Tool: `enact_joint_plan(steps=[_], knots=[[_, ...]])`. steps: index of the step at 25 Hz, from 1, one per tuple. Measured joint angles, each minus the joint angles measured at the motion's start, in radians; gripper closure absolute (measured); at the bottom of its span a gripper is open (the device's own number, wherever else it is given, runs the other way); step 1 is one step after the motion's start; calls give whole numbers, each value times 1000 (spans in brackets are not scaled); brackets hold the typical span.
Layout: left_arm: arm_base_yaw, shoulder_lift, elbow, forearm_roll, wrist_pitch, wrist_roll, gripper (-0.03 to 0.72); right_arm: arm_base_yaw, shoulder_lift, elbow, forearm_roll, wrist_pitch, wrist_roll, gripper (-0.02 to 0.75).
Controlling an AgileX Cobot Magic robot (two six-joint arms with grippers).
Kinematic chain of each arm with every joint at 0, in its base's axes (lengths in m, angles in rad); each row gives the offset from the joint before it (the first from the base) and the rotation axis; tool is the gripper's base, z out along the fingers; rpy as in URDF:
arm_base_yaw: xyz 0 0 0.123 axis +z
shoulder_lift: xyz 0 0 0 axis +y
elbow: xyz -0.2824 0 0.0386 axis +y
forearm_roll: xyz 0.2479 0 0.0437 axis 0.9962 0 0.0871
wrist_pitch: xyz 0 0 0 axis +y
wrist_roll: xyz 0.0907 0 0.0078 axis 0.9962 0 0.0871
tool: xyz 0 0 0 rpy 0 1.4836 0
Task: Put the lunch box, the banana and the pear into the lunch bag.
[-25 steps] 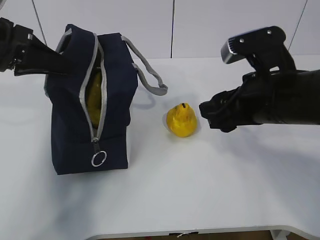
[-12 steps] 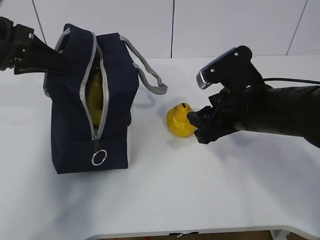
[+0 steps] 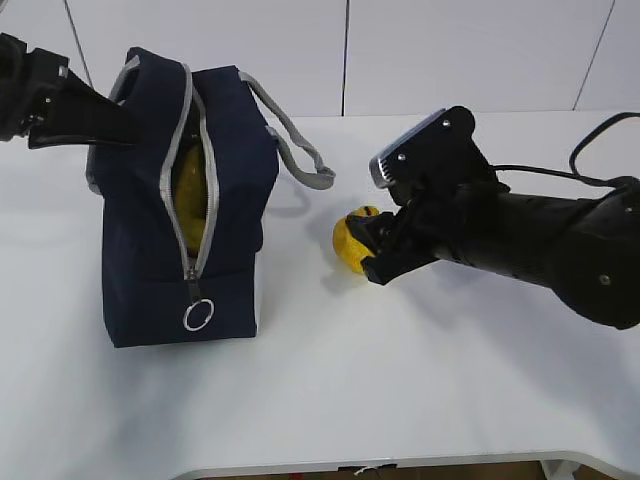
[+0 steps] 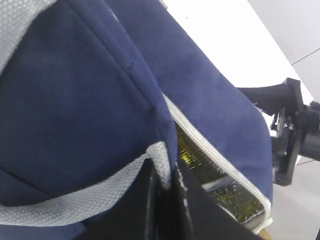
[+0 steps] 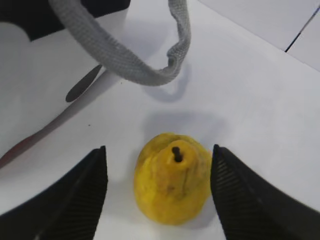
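Lunch bag unzipped, yellow inside; left tool clamps rim; right tool open around pear.

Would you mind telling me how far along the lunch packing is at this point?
Something yellow, probably the banana, already sits inside the open lunch bag; the lunch box cannot be made out. The left gripper is shut on the bag's grey edge, holding it open. The right gripper is open, its fingers either side of the pear on the table. Left: grasp the pear and put it in the bag.
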Motion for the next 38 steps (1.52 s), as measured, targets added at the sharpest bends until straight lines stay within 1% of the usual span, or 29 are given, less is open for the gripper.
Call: enact_joint_plan(steps=[3,6,13,25,35,38], knots=[[0,0,0,0,-2,0,680,0,18,0,105,-40,0,209],[0,0,0,0,-2,0,680,0,29,0,153,-66,11,197],[0,0,0,0,-3,0,680,0,44,0,107,-105,92,183],[0,0,0,0,-3,0,680,0,144,0,59,-249,102,183],[0,0,0,0,-4,0,680,0,203,0,100,-346,102,183],[0,0,0,0,-4,0,680,0,215,0,106,-355,102,183]])
